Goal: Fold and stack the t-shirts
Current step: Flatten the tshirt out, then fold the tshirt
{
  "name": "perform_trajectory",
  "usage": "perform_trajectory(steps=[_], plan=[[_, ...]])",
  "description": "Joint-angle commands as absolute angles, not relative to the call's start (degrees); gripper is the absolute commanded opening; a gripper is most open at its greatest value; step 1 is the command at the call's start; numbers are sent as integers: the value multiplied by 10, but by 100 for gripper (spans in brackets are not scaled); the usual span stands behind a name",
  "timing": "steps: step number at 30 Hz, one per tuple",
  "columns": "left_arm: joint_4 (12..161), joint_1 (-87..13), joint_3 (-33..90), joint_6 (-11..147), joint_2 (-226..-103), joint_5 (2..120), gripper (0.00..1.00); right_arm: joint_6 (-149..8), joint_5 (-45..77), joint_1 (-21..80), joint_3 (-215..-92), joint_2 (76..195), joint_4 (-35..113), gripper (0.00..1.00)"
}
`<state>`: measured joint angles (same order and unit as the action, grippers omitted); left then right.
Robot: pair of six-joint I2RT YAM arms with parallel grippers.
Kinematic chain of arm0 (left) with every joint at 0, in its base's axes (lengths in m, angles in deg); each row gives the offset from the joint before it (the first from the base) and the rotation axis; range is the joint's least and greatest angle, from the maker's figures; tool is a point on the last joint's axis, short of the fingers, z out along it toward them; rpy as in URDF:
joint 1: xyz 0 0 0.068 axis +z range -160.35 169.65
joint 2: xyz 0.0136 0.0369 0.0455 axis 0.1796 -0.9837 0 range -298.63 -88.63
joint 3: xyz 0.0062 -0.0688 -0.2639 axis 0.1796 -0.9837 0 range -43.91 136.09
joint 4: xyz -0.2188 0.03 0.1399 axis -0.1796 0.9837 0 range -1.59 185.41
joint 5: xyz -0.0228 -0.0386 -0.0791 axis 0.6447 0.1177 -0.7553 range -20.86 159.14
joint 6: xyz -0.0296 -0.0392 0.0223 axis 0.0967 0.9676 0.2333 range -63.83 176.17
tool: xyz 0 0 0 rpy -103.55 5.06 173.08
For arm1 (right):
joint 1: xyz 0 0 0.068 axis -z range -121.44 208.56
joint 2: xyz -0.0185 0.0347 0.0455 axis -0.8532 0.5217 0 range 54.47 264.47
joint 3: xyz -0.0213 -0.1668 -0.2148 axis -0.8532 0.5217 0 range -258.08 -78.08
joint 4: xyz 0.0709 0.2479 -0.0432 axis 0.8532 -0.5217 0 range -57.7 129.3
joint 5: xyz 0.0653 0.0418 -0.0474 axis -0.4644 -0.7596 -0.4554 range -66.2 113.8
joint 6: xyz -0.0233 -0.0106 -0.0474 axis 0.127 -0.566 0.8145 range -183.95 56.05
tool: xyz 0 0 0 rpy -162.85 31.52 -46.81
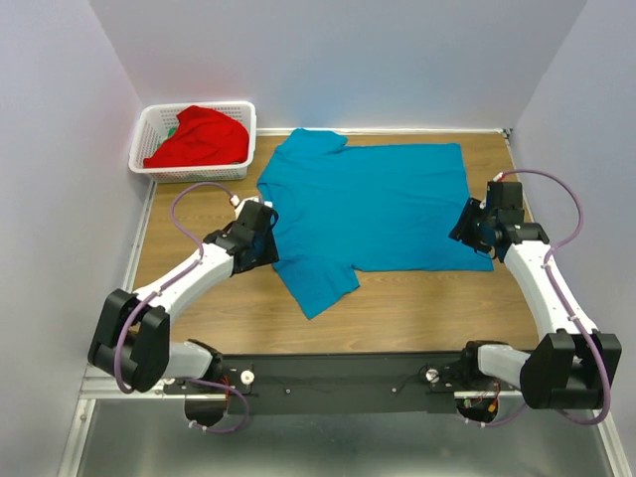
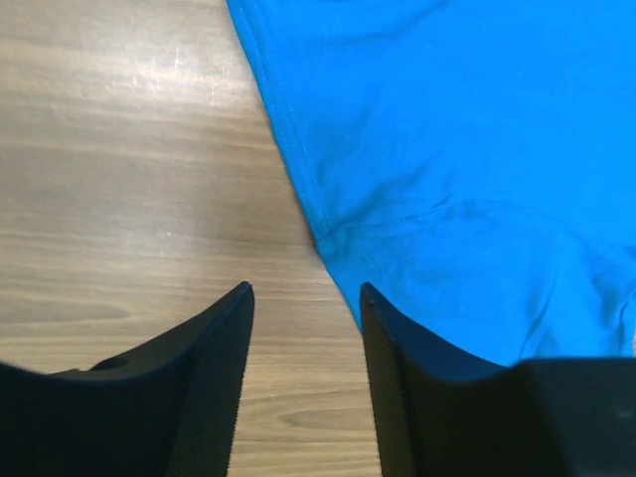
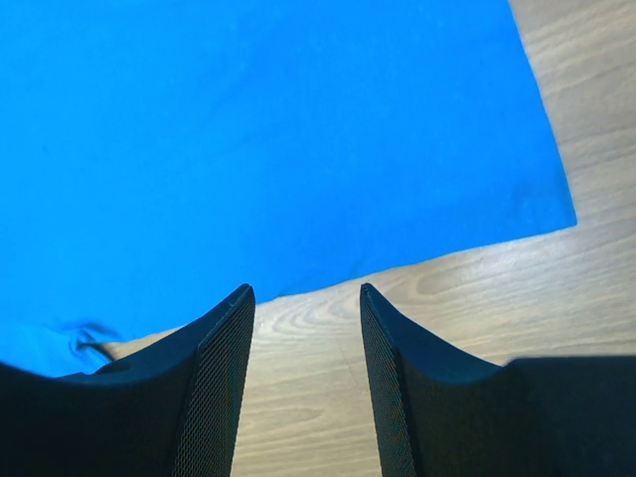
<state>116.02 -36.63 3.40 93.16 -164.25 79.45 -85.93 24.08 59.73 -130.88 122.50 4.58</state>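
The place looks like a robotics lab test cell. Plain pale walls (image 1: 60,149) box in a wood-grain tabletop (image 1: 417,298) on three sides, and the left arm (image 1: 189,278) and right arm (image 1: 542,283) are bolted to a black rail (image 1: 338,380) along its near edge.

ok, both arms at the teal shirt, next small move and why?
Likely lower both and pinch the edge to start a fold: teal shirt lies flat, left fingers open by the sleeve seam, right fingers open at the hem edge, neither holding cloth.
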Motion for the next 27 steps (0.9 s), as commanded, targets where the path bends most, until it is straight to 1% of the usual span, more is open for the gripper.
perform_trajectory(steps=[1, 11, 14, 19, 20, 21, 27], plan=[[1098, -368, 28, 984, -1639, 789, 53, -857, 211, 597, -1286, 1212, 32, 54], [1092, -368, 70, 981, -1747, 805, 52, -854, 210, 597, -1284, 1214, 31, 54], [1104, -368, 79, 978, -1770, 808, 49, -855, 208, 597, -1283, 1215, 31, 54], [1120, -368, 86, 973, -1785, 815, 47, -855, 209, 598, -1284, 1217, 31, 54], [1124, -369, 86, 972, -1788, 815, 43, -856, 209, 597, -1284, 1217, 31, 54], [1128, -369, 87, 971, -1792, 814, 42, -856, 208, 597, -1284, 1218, 31, 54], [1153, -374, 92, 974, -1785, 812, 41, -857, 194, 597, -1295, 1221, 31, 54]])
